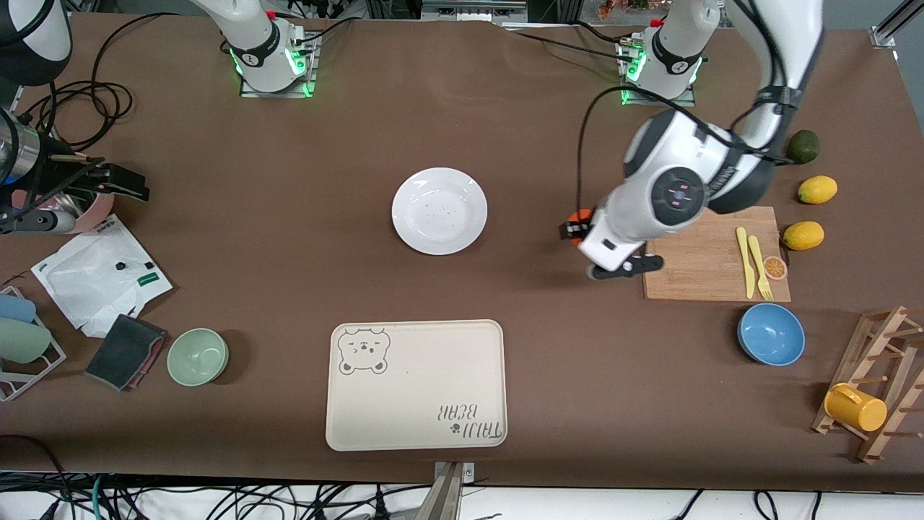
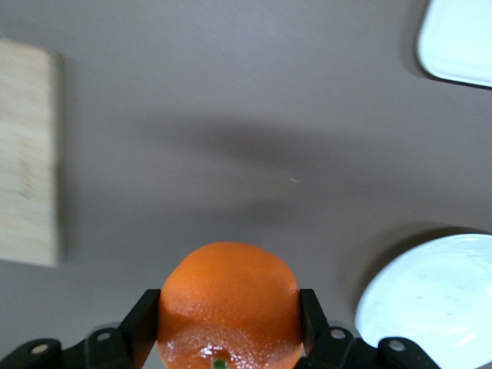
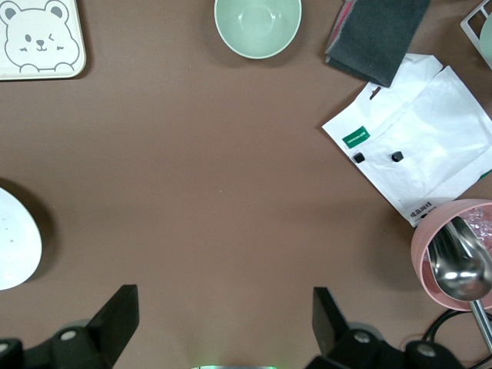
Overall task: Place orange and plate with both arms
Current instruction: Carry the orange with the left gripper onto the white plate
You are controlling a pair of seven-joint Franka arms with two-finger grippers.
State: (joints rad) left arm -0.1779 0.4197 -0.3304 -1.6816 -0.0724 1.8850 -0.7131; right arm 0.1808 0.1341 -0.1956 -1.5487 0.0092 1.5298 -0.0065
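Closest to the left wrist camera is the orange (image 2: 228,300), a small round fruit that sits between the two black fingers (image 2: 141,327) of the left gripper (image 1: 577,230), which is closed on its sides. It is lifted off the table, over the bare brown cloth between the white plate (image 1: 439,211) and the wooden cutting board (image 1: 711,256). I judge the orange to be light and fairly firm, but its skin is smooth and round, so it can roll or slip if the grip is loose; holding it across the widest part, as now, seems the safest. The plate lies flat near the middle of the table, nearer to the bases than the cream bear tray (image 1: 416,385). It looks glossy, stiff and breakable, and a little heavier; I think the wide rim is the only good place to pinch it. The right gripper (image 3: 219,323) waits with its fingers wide apart and empty, over the cloth toward the right arm's end of the table, near a pink bowl (image 3: 453,250) with a metal spoon (image 3: 461,269) and a white paper bag (image 3: 415,138).
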